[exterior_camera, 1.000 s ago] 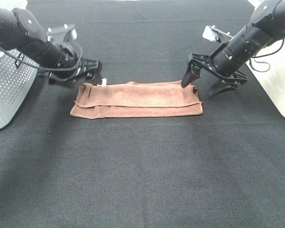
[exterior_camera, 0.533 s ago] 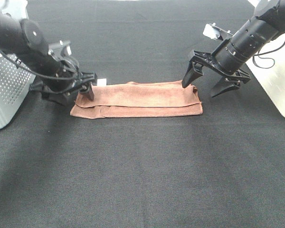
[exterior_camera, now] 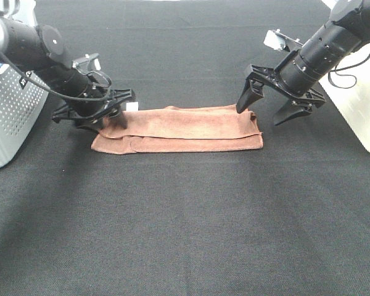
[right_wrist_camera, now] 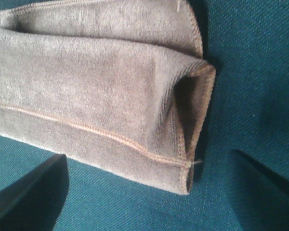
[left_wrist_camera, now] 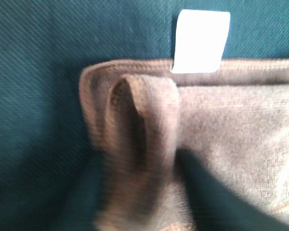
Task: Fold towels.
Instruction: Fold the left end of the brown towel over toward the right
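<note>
The reddish-brown towel point(exterior_camera: 179, 128) lies folded into a long strip on the black mat, with its white tag point(exterior_camera: 131, 106) at the far left corner. My left gripper point(exterior_camera: 105, 119) is low over the towel's left end. In the left wrist view a rolled fold of the towel point(left_wrist_camera: 135, 144) and the tag point(left_wrist_camera: 200, 41) fill the frame, with one dark finger point(left_wrist_camera: 221, 202) beside the fold; the jaws are closing. My right gripper point(exterior_camera: 268, 108) is open just above the towel's right end point(right_wrist_camera: 183, 110), one finger point(right_wrist_camera: 33, 187) on each side, holding nothing.
A grey perforated plastic basket point(exterior_camera: 6, 123) stands at the left edge and a white base point(exterior_camera: 364, 105) at the right edge. The black mat point(exterior_camera: 185, 216) stretches toward the front.
My left gripper has swung in from behind the towel's left corner and come down over its left end. My right gripper rose slightly, then stayed still, open.
</note>
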`<state>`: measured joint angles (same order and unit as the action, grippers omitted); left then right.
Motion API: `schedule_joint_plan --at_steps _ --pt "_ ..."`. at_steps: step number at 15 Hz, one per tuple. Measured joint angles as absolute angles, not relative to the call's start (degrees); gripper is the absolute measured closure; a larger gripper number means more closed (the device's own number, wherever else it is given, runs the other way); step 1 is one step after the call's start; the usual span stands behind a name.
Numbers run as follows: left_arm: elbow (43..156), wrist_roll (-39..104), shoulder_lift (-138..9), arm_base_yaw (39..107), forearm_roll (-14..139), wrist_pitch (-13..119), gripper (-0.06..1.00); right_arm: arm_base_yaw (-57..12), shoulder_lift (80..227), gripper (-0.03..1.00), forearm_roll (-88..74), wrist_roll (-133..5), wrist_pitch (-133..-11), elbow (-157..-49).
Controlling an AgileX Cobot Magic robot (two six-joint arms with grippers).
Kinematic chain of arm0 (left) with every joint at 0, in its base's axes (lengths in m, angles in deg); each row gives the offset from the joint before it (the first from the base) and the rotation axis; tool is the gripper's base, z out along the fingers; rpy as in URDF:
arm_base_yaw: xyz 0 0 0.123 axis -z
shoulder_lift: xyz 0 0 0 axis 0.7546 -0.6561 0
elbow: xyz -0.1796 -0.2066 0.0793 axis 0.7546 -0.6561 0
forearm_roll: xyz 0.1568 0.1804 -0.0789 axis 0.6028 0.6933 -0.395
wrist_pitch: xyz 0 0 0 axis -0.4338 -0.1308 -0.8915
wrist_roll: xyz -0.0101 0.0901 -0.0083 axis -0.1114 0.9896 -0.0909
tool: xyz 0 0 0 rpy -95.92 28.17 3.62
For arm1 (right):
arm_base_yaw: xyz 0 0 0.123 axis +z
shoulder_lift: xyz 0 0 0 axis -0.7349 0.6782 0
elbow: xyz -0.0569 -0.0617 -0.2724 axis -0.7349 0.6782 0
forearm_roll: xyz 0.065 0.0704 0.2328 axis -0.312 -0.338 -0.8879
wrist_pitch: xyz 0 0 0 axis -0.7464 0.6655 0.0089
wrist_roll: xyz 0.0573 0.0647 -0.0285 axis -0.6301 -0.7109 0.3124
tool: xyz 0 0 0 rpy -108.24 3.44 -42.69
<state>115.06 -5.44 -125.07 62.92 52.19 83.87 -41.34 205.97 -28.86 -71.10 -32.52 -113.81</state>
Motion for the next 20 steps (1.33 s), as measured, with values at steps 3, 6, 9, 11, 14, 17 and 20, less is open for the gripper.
schedule_joint_plan --at_steps 3,6,9,11,14,17,20 --pt "116.0 -5.4 -125.4 62.9 53.7 86.2 0.92 -41.3 206.0 0.14 -28.9 -71.1 -33.2 -113.8" --pt "116.0 -6.1 -124.9 62.9 58.5 88.6 0.92 -41.3 206.0 0.14 -28.9 -71.1 -33.2 -113.8" --pt "116.0 -9.6 -121.5 62.9 66.5 90.3 0.92 -41.3 206.0 0.14 -28.9 -71.1 -33.2 -113.8" --pt "116.2 -12.5 -118.4 62.9 71.7 91.8 0.92 -41.3 206.0 0.14 -28.9 -71.1 -33.1 -113.8" --pt "118.7 -13.9 -117.4 62.9 70.9 96.9 0.92 -41.3 206.0 0.14 -28.9 -71.1 -32.8 -113.8" --pt "121.2 -10.2 -117.4 64.5 53.4 95.7 0.92 -41.3 206.0 0.14 -28.9 -71.1 -31.3 -113.8" --pt "121.2 -5.6 -119.4 67.6 38.8 90.5 0.92 -41.3 205.2 0.14 -28.8 -71.1 -30.3 -113.8"
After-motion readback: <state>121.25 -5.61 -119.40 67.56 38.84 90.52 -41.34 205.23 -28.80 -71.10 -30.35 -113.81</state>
